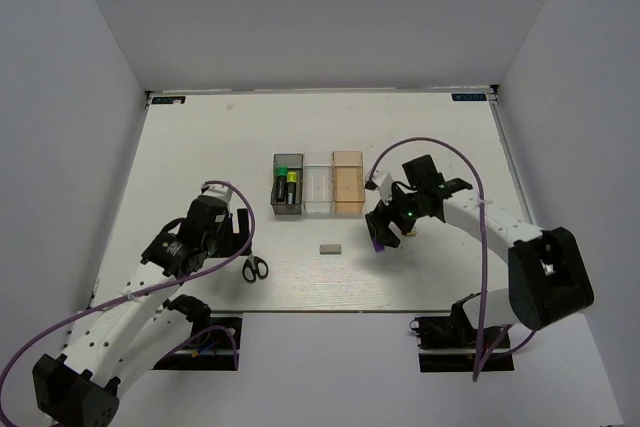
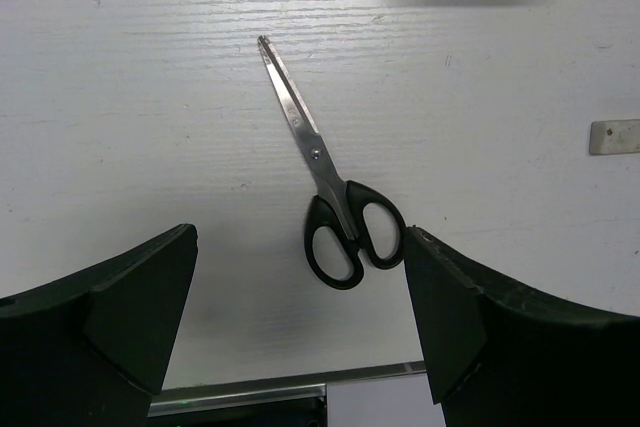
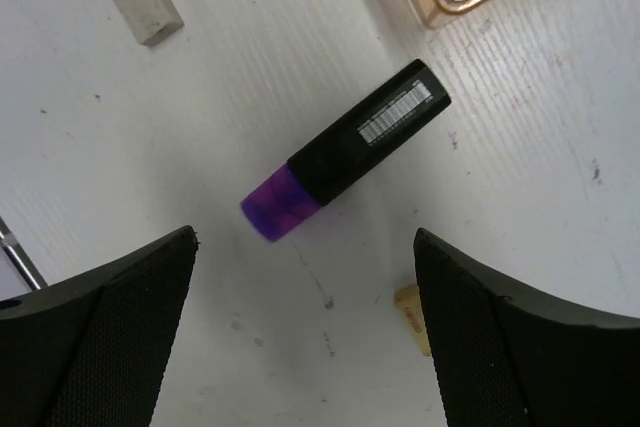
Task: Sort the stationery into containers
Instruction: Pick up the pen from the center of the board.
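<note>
Right gripper (image 3: 303, 277) wide open, empty, over purple highlighter (image 3: 340, 152) lying near-right of orange-tan bin (image 1: 348, 211). Left gripper (image 2: 300, 237) open over scissors (image 2: 330, 187). Done: green (image 1: 281, 184) and yellow highlighters (image 1: 292, 187) in dark grey bin (image 1: 287, 210). Left to sort — purple highlighter, scissors, grey eraser (image 1: 330, 247), tan block (image 3: 412, 317).

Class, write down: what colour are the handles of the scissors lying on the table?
Black. The scissors show best in the left wrist view.
</note>
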`<state>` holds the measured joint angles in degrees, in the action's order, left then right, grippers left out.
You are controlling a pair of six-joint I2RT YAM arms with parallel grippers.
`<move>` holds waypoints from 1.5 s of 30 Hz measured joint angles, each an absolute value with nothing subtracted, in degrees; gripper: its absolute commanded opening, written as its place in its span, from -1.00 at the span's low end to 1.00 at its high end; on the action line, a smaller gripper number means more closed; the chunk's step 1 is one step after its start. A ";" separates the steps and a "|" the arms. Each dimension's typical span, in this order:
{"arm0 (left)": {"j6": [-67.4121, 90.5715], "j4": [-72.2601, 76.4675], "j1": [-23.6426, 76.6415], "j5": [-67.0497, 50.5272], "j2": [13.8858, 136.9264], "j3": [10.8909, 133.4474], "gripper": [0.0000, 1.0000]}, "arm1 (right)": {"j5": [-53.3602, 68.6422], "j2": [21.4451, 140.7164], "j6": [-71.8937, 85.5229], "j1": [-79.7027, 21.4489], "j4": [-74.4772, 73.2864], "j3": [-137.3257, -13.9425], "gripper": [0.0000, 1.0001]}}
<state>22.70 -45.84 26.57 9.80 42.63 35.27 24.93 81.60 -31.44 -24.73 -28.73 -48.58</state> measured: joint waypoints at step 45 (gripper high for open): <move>22.44 -45.84 26.57 9.69 40.14 35.24 0.88 | 1.80 85.27 -0.84 -37.78 -17.78 -43.38 -1.00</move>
<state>22.44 -45.84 26.57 9.69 40.14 35.24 1.80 85.27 -0.84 -37.78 -17.78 -43.38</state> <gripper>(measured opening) 0.940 0.343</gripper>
